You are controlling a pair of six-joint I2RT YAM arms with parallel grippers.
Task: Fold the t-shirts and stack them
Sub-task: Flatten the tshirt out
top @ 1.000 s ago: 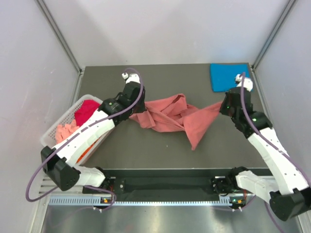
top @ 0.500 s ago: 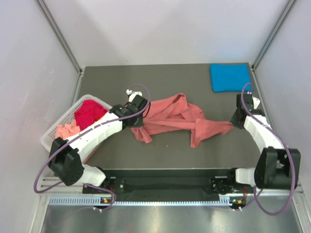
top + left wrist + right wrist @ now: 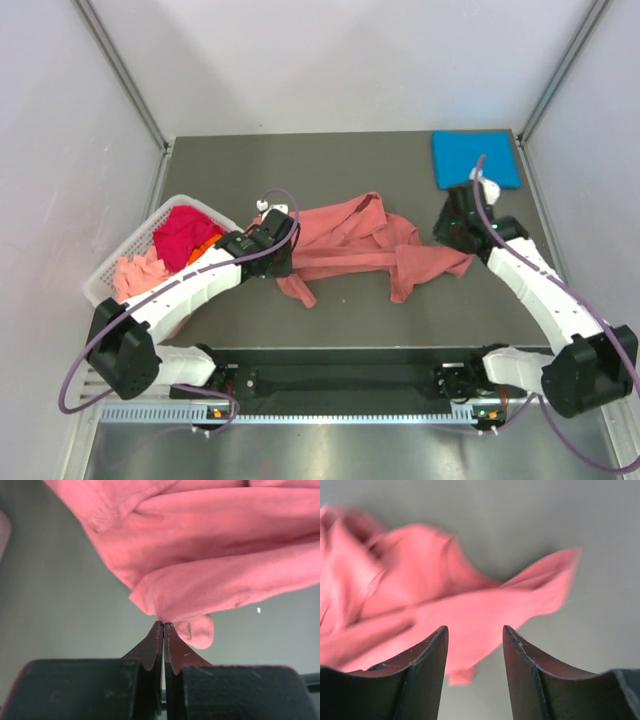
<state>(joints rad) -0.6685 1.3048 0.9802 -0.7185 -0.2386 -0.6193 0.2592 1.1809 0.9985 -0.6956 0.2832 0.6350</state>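
**One hand holds the pink shirt, the other is open**

From above, the pink shirt [image 3: 350, 240] lies in a bunched heap in the middle of the table [image 3: 350, 165]. It is not flat and not folded. The left gripper [image 3: 284, 262] is low at the shirt's left end. The right gripper [image 3: 450, 226] is at its right end. A blue shirt [image 3: 475, 158], folded, sits at the far right corner. A white basket [image 3: 105, 272] on the left has other shirts [image 3: 178, 235] in it.

In the left wrist view, the left gripper [image 3: 163, 626] is pinched tight on a small bit of the pink shirt [image 3: 210, 555].

In the right wrist view, the right gripper [image 3: 472, 630] has its fingers apart with nothing between them. The pink shirt [image 3: 420, 605] lies under it, a bit blurry.

What could go wrong: the left pinch is only on a tiny edge, so a pull could make the cloth slip out. With only one hand holding, a pull would drag the heap and twist it more.
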